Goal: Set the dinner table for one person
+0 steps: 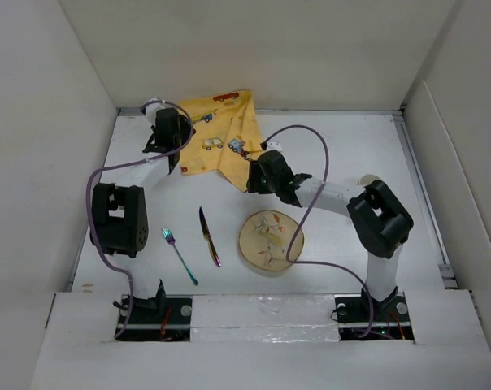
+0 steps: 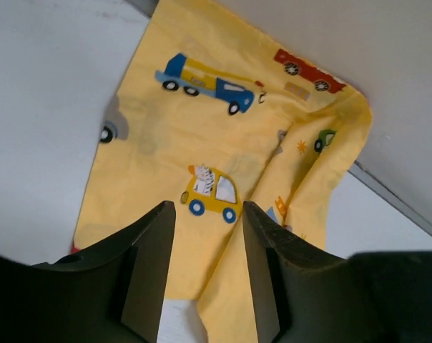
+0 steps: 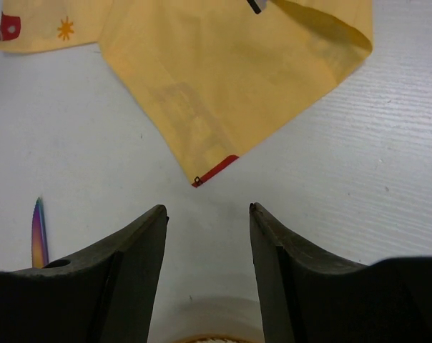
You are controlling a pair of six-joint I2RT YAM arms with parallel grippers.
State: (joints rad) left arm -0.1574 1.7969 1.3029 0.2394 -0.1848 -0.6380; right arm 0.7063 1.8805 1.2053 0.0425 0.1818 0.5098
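Note:
The white dinner table (image 1: pixel 351 146) holds a crumpled yellow placemat (image 1: pixel 225 138) with cartoon cars at the back. A round beige plate (image 1: pixel 270 241), an iridescent knife (image 1: pixel 209 236) and a fork (image 1: pixel 179 254) lie near the front. My left gripper (image 1: pixel 183 154) is open and empty over the placemat's left part (image 2: pixel 202 143), its fingers well above the cloth. My right gripper (image 1: pixel 258 185) is open and empty above bare table, just short of the placemat's near corner (image 3: pixel 209 171). The plate's rim (image 3: pixel 216 336) shows behind it, and the knife tip (image 3: pixel 38 232) to its left.
Off-white wall panels (image 1: pixel 254 49) enclose the table on three sides. The placemat's far corner lies against the back wall (image 2: pixel 388 86). Purple cables (image 1: pixel 310 162) loop over both arms.

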